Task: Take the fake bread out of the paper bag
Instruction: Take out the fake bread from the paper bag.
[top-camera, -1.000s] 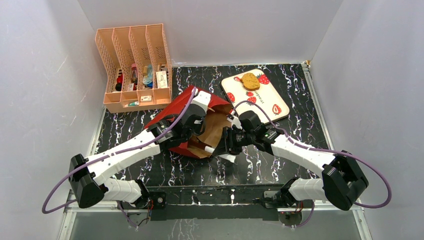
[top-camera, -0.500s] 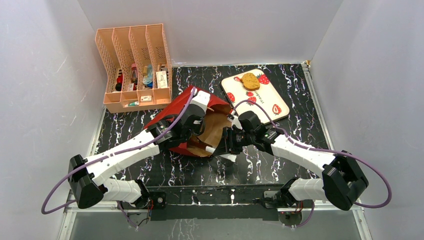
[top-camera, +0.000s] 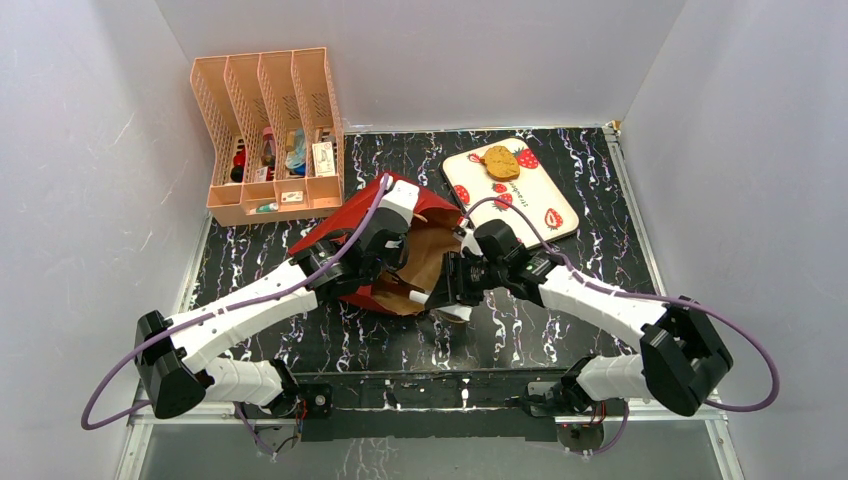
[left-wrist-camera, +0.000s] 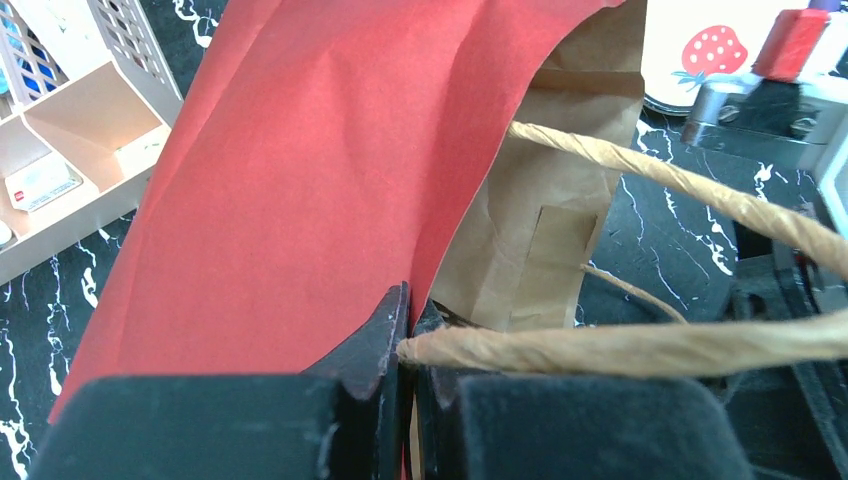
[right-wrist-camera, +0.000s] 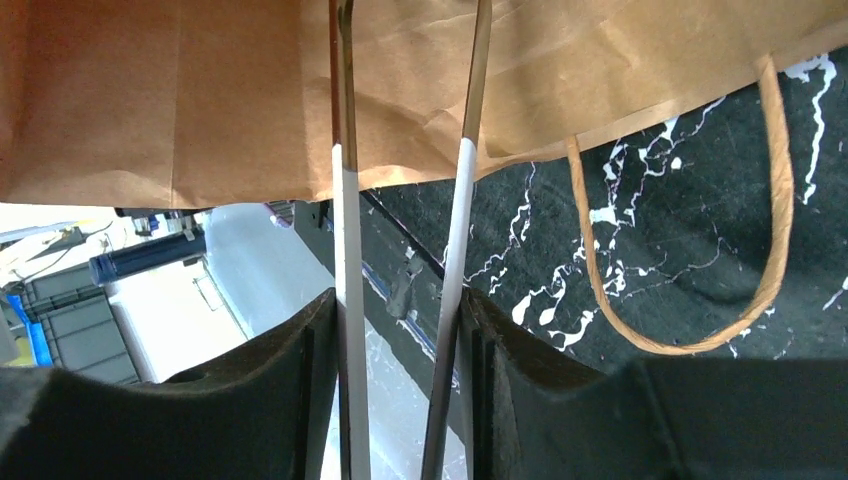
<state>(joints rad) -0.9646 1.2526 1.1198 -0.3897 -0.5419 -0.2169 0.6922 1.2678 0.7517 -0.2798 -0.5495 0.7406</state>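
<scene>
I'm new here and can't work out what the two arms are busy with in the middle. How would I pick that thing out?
Start from the black marbled table; at its centre, where both arms meet, lies the paper bag. It sits between the peach organiser and the strawberry board. Nothing else is glossy red outside and brown paper inside, with tan cord handles.

The paper bag (top-camera: 345, 238) at frame centre is glossy red outside and kraft brown inside, with tan cord handles (right-wrist-camera: 770, 250). The tabletop (top-camera: 600, 262) is black with white marbling. At upper left, the slotted organiser (top-camera: 268, 135) is peach. At upper right, the board (top-camera: 540, 205) is white with red strawberries.
</scene>
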